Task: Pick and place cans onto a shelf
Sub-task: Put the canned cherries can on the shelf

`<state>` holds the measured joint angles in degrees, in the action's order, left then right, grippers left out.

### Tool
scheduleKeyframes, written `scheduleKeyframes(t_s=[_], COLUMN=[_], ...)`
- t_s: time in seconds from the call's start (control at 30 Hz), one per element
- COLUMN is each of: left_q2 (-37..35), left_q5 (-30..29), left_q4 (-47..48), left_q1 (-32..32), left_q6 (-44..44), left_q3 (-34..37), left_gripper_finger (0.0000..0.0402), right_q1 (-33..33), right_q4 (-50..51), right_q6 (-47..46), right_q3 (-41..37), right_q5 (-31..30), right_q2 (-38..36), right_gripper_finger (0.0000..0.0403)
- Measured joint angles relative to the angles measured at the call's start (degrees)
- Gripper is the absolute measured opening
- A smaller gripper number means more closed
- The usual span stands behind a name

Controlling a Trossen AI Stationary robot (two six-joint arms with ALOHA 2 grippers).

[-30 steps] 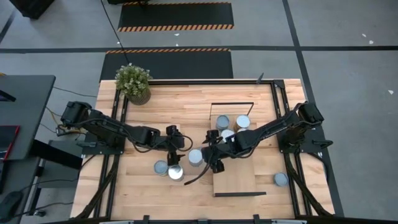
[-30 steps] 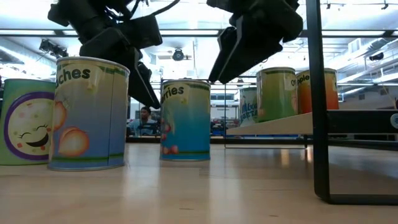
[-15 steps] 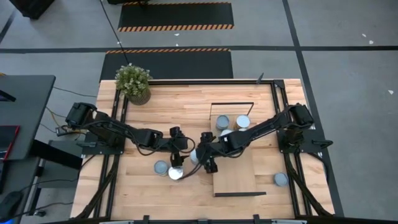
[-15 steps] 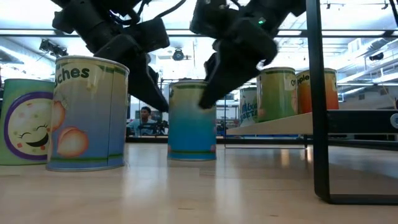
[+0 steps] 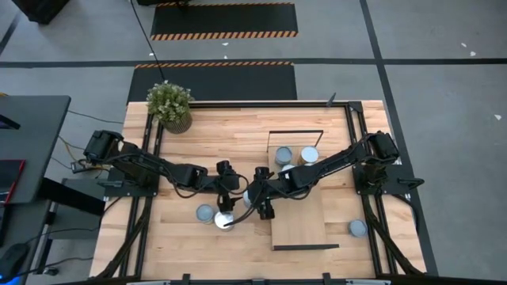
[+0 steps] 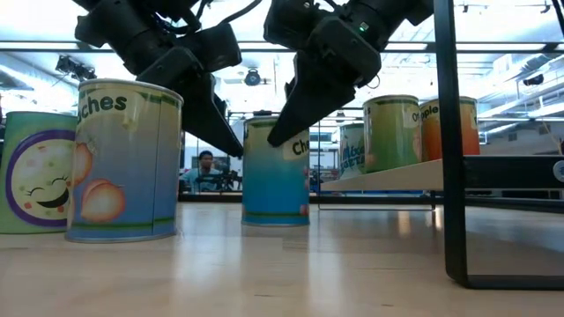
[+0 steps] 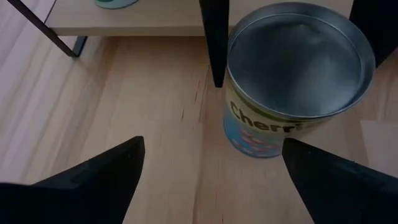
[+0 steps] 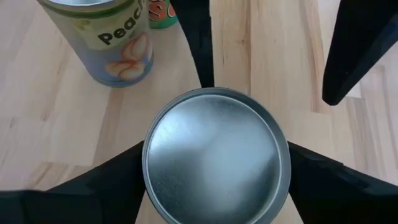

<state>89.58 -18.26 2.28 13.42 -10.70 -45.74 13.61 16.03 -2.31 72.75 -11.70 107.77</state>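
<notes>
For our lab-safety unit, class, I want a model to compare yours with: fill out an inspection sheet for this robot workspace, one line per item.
Surface: wooden table, bare wood around the items.
Job's things: cherry can standing on the table; peach can and another can near it; cans on the shelf; one can apart, right of the shelf.
Clutter: potted plant at a corner.
Grippers: right gripper closed on the cherry can; left gripper open, near it.
Cables: cables at the left arm's base.
Surroundings: striped floor mats; a person far behind.
</notes>
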Motion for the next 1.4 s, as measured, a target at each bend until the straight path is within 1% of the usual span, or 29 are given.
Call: scheduleKeyframes(t_s=[0.1, 0.17, 0.27, 0.43, 0.53, 0.67, 0.77, 0.83, 0.97, 1.13, 1.3, 1.4], left_q2=[-0.56, -3.29, -7.99, -13.02, -13.92, -13.99, -13.99, -14.37, -15.05, -15.45, -15.43, -15.43], left_q5=[1.39, 2.54, 6.96, 7.59, 7.84, 9.4, 11.44, 11.58, 11.54, 11.75, 11.74, 11.71], left_q4=[1.68, 4.6, 6.64, 7.13, 4.44, -3.27, -7.14, -8.46, -9.17, -9.16, -8.92, -8.92], left_q1=[-0.06, -0.72, -2.48, -3.03, -2.75, -2.28, -2.31, -2.28, -2.33, -2.28, -2.22, -2.22], left_q6=[1.14, 2.19, 3.44, 3.89, 3.9, 3.65, 3.52, 3.59, 3.89, 3.82, 2.5, 2.36], left_q3=[0.0, 0.13, -0.02, 0.4, 2.7, 7.39, 9.72, 10.42, 10.64, 10.62, 10.62, 10.62], left_gripper_finger=[0.0386, 0.0381, 0.0367, 0.0345, 0.0337, 0.0331, 0.0326, 0.0324, 0.0318, 0.0314, 0.0313, 0.0313], right_q1=[0.0, 0.19, 0.83, 2.65, 4.3, 6.98, 9.34, 11.04, 14.43, 17.63, 21.19, 24.05], right_q4=[0.85, 2.58, 6.02, 12.51, 15.01, 21.12, 25.46, 26.77, 28.15, 31.32, 34.46, 37.75], right_q6=[-0.08, -0.06, 0.28, 0.98, 0.06, -4.96, -10.2, -13.77, -20.69, -30.01, -37.9, -41.72], right_q3=[0.36, 1.44, 4.55, 7.88, 8.07, 8.02, 7.98, 6.84, 3.12, 0.56, -0.24, -0.28], right_q5=[0.0, -0.1, -0.57, -0.76, -0.91, -2.72, -3.64, -4.43, -6.43, -7.09, -10.79, -14.86], right_q2=[-0.23, -0.82, -2.59, -5.83, -8.93, -11.29, -12.43, -12.75, -13.34, -13.72, -14.29, -14.54], right_gripper_finger=[0.0332, 0.0335, 0.034, 0.0338, 0.0338, 0.0338, 0.0338, 0.0338, 0.0338, 0.0338, 0.0338, 0.0338])
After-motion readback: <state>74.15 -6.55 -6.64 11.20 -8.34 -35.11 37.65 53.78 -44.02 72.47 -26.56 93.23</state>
